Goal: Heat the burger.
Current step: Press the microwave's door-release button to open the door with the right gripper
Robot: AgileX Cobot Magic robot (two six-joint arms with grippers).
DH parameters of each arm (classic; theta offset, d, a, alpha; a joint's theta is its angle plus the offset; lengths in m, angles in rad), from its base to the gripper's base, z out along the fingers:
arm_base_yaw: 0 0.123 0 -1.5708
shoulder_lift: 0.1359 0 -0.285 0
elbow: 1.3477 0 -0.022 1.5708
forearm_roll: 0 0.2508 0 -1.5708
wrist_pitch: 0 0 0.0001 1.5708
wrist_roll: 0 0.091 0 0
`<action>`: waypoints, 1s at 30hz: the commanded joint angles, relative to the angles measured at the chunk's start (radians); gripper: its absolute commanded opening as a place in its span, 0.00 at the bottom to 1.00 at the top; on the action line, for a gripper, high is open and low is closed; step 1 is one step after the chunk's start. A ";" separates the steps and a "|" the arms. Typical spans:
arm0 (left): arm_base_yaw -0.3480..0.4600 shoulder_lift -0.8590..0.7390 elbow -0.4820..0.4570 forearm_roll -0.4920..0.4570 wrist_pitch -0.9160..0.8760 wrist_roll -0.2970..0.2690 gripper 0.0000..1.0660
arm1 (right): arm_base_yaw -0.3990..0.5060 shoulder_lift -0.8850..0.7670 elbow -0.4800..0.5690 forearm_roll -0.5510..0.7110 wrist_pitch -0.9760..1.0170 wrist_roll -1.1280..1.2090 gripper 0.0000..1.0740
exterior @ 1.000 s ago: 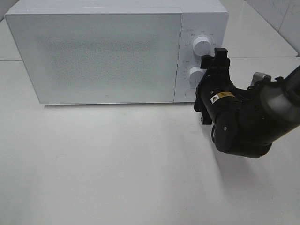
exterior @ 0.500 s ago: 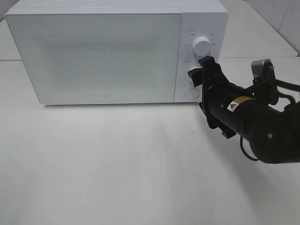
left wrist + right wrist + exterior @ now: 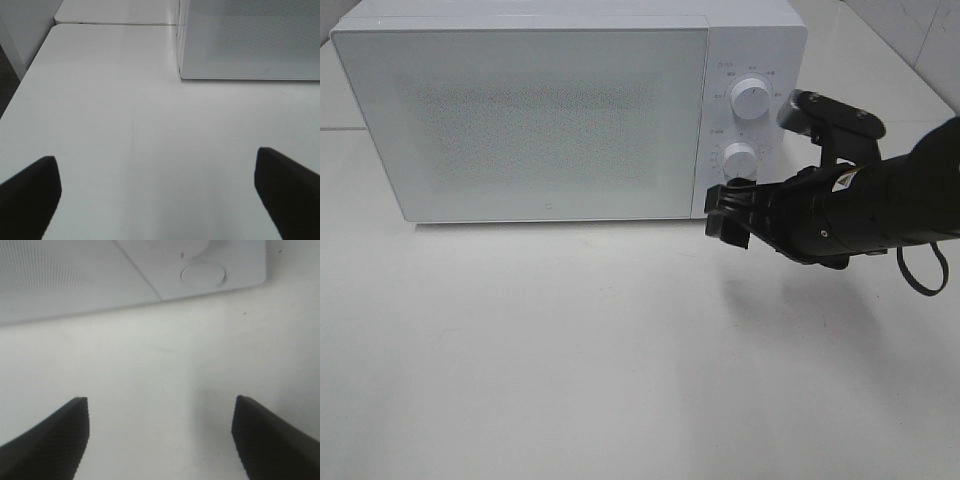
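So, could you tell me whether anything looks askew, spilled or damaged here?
Nothing stands out: the microwave sits square on the table, door shut, undamaged, and the open right gripper hangs beside its control panel.

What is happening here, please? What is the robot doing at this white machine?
The right hand, open and holding nothing, hangs low before the control panel of the white microwave, close to the round button below the two knobs. Its door is closed. The left hand is open too, over the table, touching nothing. No burger shows in any view.
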 commanded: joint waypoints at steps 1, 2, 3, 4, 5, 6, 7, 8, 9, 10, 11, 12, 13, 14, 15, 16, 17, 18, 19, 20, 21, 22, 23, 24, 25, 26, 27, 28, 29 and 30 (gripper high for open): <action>-0.006 -0.023 0.003 -0.010 -0.007 -0.005 0.95 | -0.007 -0.008 -0.077 -0.006 0.265 -0.226 0.71; -0.006 -0.023 0.003 -0.010 -0.007 -0.005 0.95 | -0.007 -0.008 -0.077 -0.006 0.265 -0.226 0.71; -0.006 -0.023 0.003 -0.010 -0.007 -0.005 0.95 | -0.007 -0.008 -0.091 -0.009 0.312 -0.266 0.71; -0.006 -0.023 0.003 -0.010 -0.007 -0.005 0.95 | -0.007 -0.008 -0.120 -0.045 0.416 -0.314 0.71; -0.006 -0.023 0.003 -0.010 -0.007 -0.005 0.95 | -0.007 -0.008 -0.120 -0.045 0.416 -0.314 0.71; -0.006 -0.023 0.003 -0.010 -0.007 -0.005 0.95 | -0.007 -0.008 -0.138 -0.075 0.482 -0.328 0.71; -0.006 -0.023 0.003 -0.010 -0.007 -0.005 0.95 | -0.007 -0.008 -0.177 -0.141 0.609 -0.334 0.71; -0.006 -0.023 0.003 -0.010 -0.007 -0.005 0.95 | -0.007 -0.008 -0.177 -0.141 0.609 -0.334 0.71; -0.006 -0.023 0.003 -0.010 -0.007 -0.005 0.95 | -0.007 -0.008 -0.195 -0.171 0.670 -0.333 0.71; -0.006 -0.023 0.003 -0.010 -0.007 -0.005 0.95 | -0.007 -0.008 -0.229 -0.217 0.768 -0.325 0.71; -0.006 -0.023 0.003 -0.010 -0.007 -0.005 0.95 | -0.007 -0.008 -0.229 -0.217 0.768 -0.325 0.71; -0.006 -0.023 0.003 -0.010 -0.007 -0.005 0.95 | -0.007 -0.008 -0.246 -0.237 0.816 -0.317 0.71; -0.006 -0.023 0.003 -0.010 -0.007 -0.005 0.95 | -0.007 -0.008 -0.275 -0.260 0.891 -0.308 0.71; -0.006 -0.023 0.003 -0.010 -0.007 -0.005 0.95 | -0.007 -0.008 -0.275 -0.260 0.891 -0.308 0.71; -0.006 -0.023 0.003 -0.010 -0.007 -0.005 0.95 | -0.007 -0.008 -0.297 -0.269 0.963 -0.298 0.71; -0.006 -0.023 0.003 -0.010 -0.007 -0.005 0.95 | -0.007 -0.009 -0.307 -0.271 0.992 -0.295 0.71; -0.006 -0.023 0.003 -0.010 -0.007 -0.005 0.95 | -0.007 -0.009 -0.307 -0.271 0.992 -0.295 0.71; -0.006 -0.023 0.003 -0.010 -0.007 -0.005 0.95 | -0.007 -0.021 -0.314 -0.271 1.024 -0.291 0.71; -0.006 -0.023 0.003 -0.010 -0.007 -0.005 0.95 | -0.007 -0.021 -0.314 -0.271 1.024 -0.291 0.71; -0.006 -0.023 0.003 -0.010 -0.007 -0.005 0.95 | -0.007 -0.051 -0.313 -0.272 1.045 -0.285 0.71; -0.006 -0.023 0.003 -0.010 -0.007 -0.005 0.95 | -0.007 -0.072 -0.313 -0.275 1.051 -0.283 0.71; -0.006 -0.023 0.003 -0.010 -0.007 -0.005 0.95 | -0.007 -0.072 -0.313 -0.275 1.051 -0.283 0.71; -0.006 -0.023 0.003 -0.010 -0.007 -0.005 0.95 | -0.007 -0.122 -0.306 -0.278 1.046 -0.282 0.71; -0.006 -0.023 0.003 -0.010 -0.007 -0.005 0.95 | -0.007 -0.122 -0.306 -0.278 1.046 -0.282 0.71; -0.006 -0.023 0.003 -0.010 -0.007 -0.005 0.95 | -0.007 -0.183 -0.300 -0.283 1.037 -0.282 0.71; -0.006 -0.023 0.003 -0.010 -0.007 -0.005 0.95 | -0.007 -0.219 -0.295 -0.284 1.028 -0.281 0.71; -0.006 -0.023 0.003 -0.010 -0.007 -0.005 0.95 | -0.007 -0.219 -0.295 -0.284 1.028 -0.281 0.71; -0.006 -0.023 0.003 -0.010 -0.007 -0.005 0.95 | -0.007 -0.295 -0.279 -0.285 1.006 -0.277 0.71; -0.006 -0.023 0.003 -0.010 -0.007 -0.005 0.95 | -0.007 -0.333 -0.267 -0.286 0.998 -0.276 0.71; -0.006 -0.023 0.003 -0.010 -0.007 -0.005 0.95 | -0.007 -0.333 -0.267 -0.286 0.998 -0.276 0.71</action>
